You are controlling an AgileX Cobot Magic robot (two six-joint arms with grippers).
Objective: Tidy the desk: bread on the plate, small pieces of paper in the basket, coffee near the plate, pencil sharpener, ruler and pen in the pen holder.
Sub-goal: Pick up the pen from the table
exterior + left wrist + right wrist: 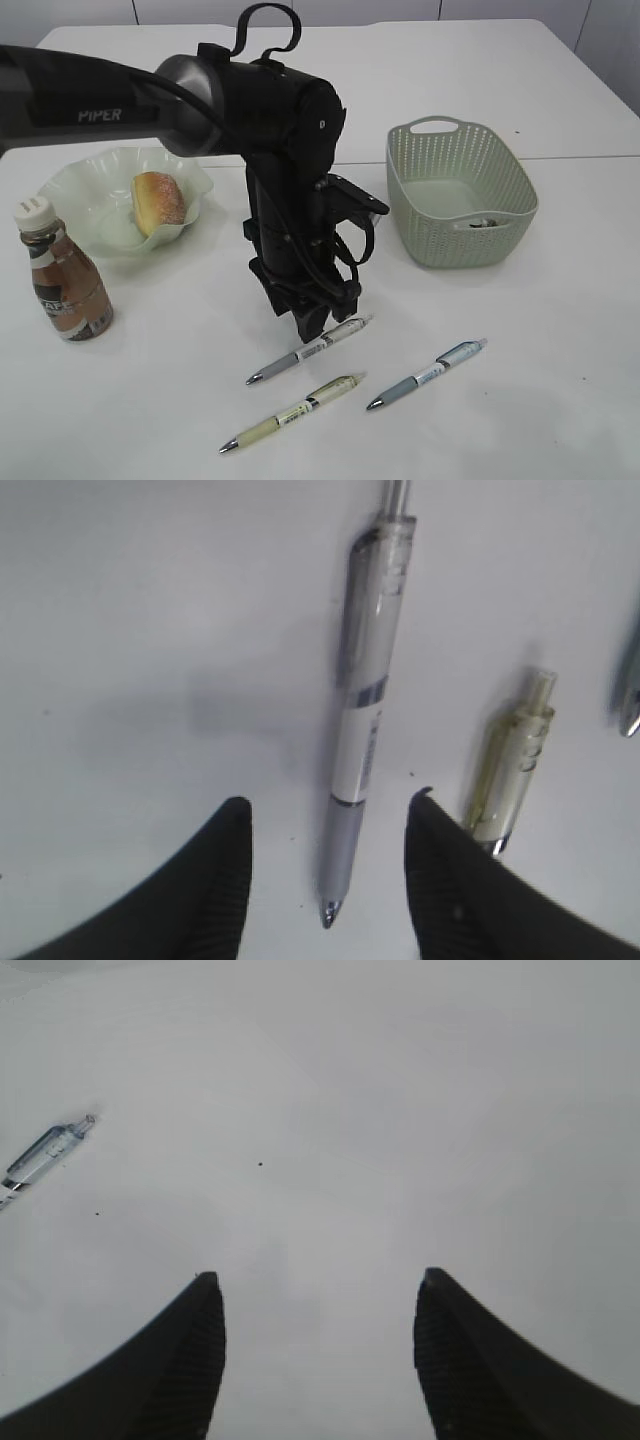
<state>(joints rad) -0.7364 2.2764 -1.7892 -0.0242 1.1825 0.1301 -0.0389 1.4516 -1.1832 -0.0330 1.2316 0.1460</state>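
The desk [560,400] is white and smooth. The basket [460,195] is the landmark here: it stands at the right, with something small and grey lying inside by its near wall, too small to identify. Well left of the basket, the plate [75,190] holds the bread [158,203]. Just in front of the plate, farther still from the basket, the coffee [62,283] stands upright.

The left arm [250,110] reaches from the plate side toward the basket and points down; its left gripper [312,325] sits over the grey pen [310,350], which lies in front of the basket and to its left. In the left wrist view the fingers [205,890] stand half apart, one on either side of that pen [355,770], not touching it. The yellow pen [292,412] lies nearer the camera, the blue pen [428,374] closer below the basket.

The right gripper [320,1360] is spread fairly wide over bare desk, holding nothing.
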